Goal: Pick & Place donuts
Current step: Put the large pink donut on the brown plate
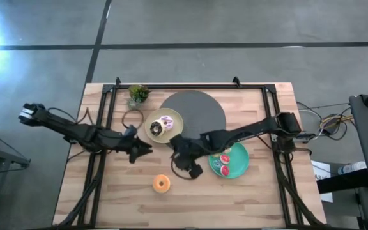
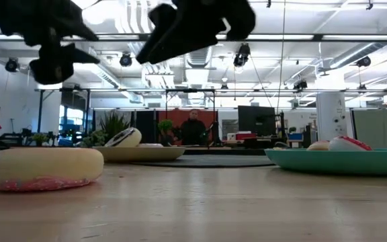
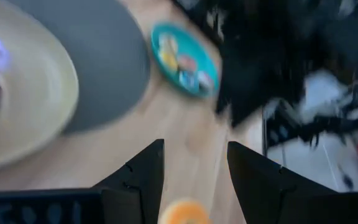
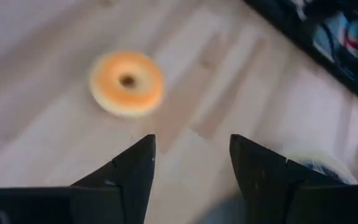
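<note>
One orange donut (image 1: 161, 183) lies flat on the bare wood near the table's near edge; in the low view this donut (image 2: 44, 168) rests with its pink frosted face down. My left gripper (image 1: 144, 149) hovers open to its far left, with its fingertips (image 3: 194, 162) well above the table. My right gripper (image 1: 190, 167) hovers open to the donut's far right; the donut (image 4: 127, 83) lies ahead of its fingers (image 4: 191, 162). More donuts lie on the cream plate (image 1: 151, 131) and the teal plate (image 1: 240, 167).
A large dark grey disc (image 1: 197, 112) lies just right of the cream plate. A small potted plant (image 1: 138, 94) stands near the far left corner. Black frame rails (image 1: 101, 128) run along the table's sides. A person (image 2: 195, 128) shows far off in the room.
</note>
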Controlling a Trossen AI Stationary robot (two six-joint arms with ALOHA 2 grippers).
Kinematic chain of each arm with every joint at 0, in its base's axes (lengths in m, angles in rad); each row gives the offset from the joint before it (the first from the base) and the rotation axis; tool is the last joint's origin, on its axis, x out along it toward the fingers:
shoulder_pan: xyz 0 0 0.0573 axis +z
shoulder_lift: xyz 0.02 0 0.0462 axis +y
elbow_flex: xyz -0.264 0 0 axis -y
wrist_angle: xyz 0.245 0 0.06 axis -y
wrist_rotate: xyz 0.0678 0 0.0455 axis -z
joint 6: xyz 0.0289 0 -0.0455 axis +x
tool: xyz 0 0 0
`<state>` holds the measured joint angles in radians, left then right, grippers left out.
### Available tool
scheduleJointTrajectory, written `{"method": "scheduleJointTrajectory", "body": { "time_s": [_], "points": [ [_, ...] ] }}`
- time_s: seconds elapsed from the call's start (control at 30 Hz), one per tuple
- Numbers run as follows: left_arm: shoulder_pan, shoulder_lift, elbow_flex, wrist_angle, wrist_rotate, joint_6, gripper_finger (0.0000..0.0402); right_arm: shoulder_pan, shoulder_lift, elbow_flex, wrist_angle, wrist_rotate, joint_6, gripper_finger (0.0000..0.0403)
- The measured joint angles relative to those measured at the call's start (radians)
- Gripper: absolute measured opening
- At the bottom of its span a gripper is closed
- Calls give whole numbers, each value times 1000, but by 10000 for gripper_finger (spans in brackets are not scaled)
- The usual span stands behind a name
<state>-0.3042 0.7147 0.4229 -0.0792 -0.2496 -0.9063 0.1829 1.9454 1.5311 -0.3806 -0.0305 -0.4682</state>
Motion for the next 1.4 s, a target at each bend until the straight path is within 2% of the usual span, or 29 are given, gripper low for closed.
{"method": "scheduleJointTrajectory", "body": {
  "time_s": [0.1,0.23,0.37,0.57,0.8,0.9,1.1,1.4],
  "points": [
    [1,-54,6,0,-54,29,149,41,23,0,26,-12,-11,201],
    [1,-116,9,0,-66,86,149,101,78,1,72,-16,-5,201],
    [1,-156,6,-5,-57,123,149,152,157,50,108,51,91,201],
    [1,-167,3,-11,-8,124,149,166,312,272,28,58,199,201],
    [0,-177,3,-12,33,139,149,166,506,579,-223,62,314,201],
    [0,-178,3,-11,42,150,149,168,551,664,-339,129,376,201],
    [-1,-179,2,-11,50,171,149,181,592,737,-363,139,368,201],
    [-1,-179,2,-11,50,181,149,206,597,731,-340,139,394,201]
  ]
}}
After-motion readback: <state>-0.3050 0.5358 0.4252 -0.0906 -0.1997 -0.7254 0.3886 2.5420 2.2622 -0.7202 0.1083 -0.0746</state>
